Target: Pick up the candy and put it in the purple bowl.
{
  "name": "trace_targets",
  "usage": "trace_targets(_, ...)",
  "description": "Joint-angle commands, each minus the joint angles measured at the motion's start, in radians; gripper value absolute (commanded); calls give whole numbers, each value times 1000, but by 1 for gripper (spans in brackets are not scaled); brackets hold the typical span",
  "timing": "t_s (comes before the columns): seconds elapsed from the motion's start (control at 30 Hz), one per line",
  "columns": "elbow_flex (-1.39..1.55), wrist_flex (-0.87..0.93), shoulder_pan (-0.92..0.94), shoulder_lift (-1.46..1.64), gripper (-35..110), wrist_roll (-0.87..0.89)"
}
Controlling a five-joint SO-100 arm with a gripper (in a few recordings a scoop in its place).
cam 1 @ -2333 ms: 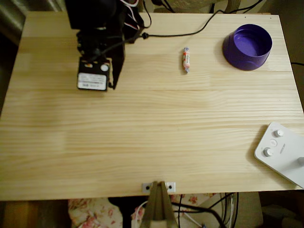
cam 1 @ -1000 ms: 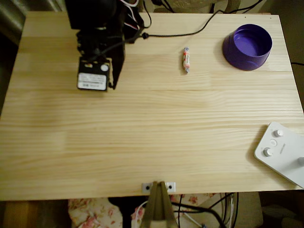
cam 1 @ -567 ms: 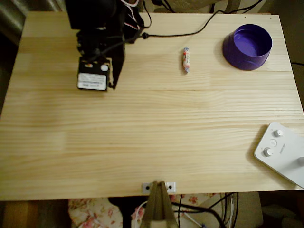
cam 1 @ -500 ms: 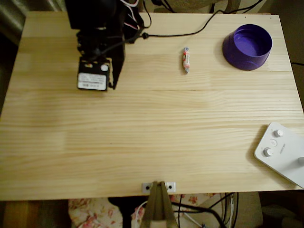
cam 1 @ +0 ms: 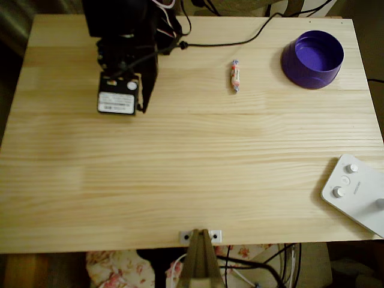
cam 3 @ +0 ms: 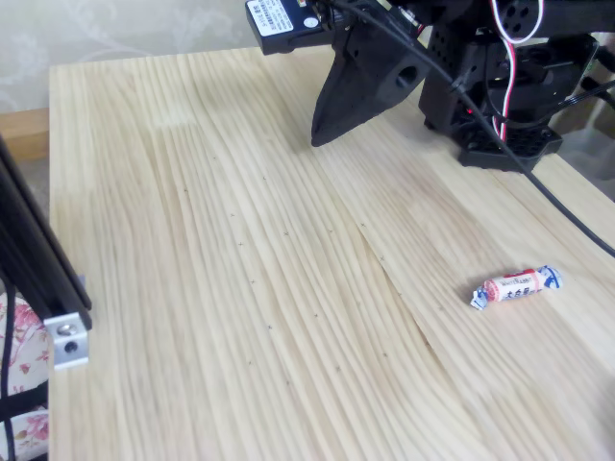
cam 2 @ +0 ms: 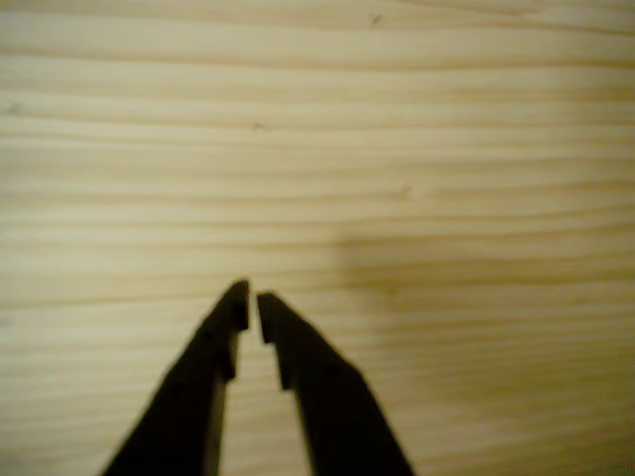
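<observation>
Over on the left of the overhead view, the black arm (cam 1: pixel 123 48) sits folded at the table's far edge, its white-labelled motor block (cam 1: pixel 116 102) facing up at the camera. The gripper (cam 2: pixel 249 302) points down at bare wood in the wrist view, its 2 dark fingers (cam 2: pixel 213 342) drawn in to a narrow slit at the tips, nothing between them. In the fixed view the same gripper (cam 3: pixel 319 137) hangs as a black wedge with its tip just above the pine table (cam 3: pixel 211 288), well apart from the sweet.

Moving right in the overhead view, a black cable (cam 1: pixel 228 42) trails across the top of the table from the arm. Below it lies the candy (cam 1: pixel 235 75), lengthwise top to bottom, on open wood between the arm and the bowl. The fixed view shows the candy (cam 3: pixel 515 285) lying flat, white wrapper with red marks and twisted ends.

Further right, the purple bowl (cam 1: pixel 313 59) stands upright near the far right corner, close to the candy but clear of it, its inside empty.

At the lower right edge, a white device with knobs (cam 1: pixel 355 192) rests partly off the table's corner.
</observation>
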Motion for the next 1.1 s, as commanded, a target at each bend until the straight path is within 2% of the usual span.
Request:
trace_targets(0.0,-15,6,12,17,-1,-6)
trace_targets(1.07,-15,6,-12,17,-1,-29)
